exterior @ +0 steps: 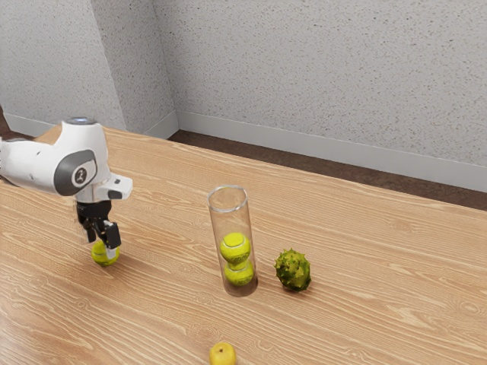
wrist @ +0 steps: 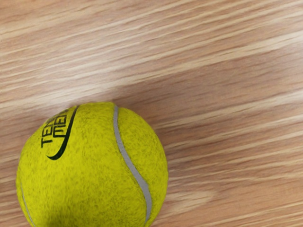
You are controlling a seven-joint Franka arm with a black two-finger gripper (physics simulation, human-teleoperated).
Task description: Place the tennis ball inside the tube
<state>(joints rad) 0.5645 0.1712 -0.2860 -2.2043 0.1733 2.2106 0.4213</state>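
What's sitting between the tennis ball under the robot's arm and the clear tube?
Nothing: in the exterior view, only bare wooden tabletop lies between that ball and the tube.

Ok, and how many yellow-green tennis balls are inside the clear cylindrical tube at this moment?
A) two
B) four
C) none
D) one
A: in the exterior view, an upper ball and a lower ball show through the wall of the clear tube.
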